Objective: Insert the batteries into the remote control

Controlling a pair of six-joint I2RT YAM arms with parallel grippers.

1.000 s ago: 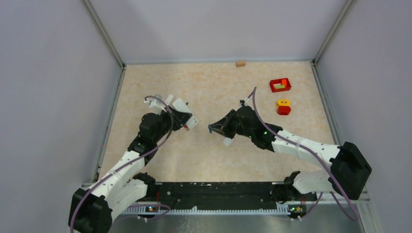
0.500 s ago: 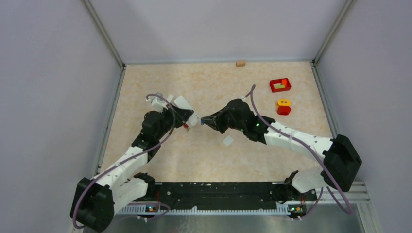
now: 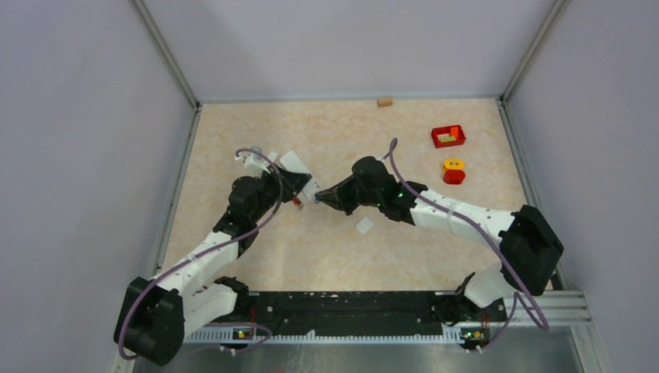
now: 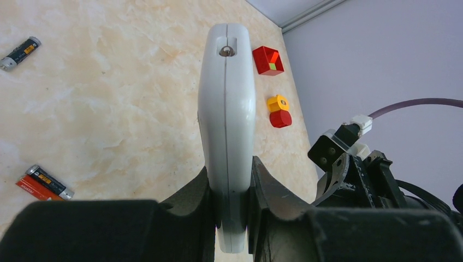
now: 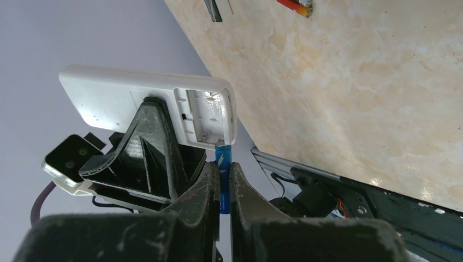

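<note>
The surface is patterned in cream marbling, veined with pale orange. The remote control is shown in plain white, its opened compartment included. The left hand and the right hand are coloured black. A blue battery is seen between the right fingers. Two loose batteries are marked black with yellow-orange, and red. A third battery is black with an orange patch. Green and orange are shown inside a red box. A block is coloured yellow over red.
</note>
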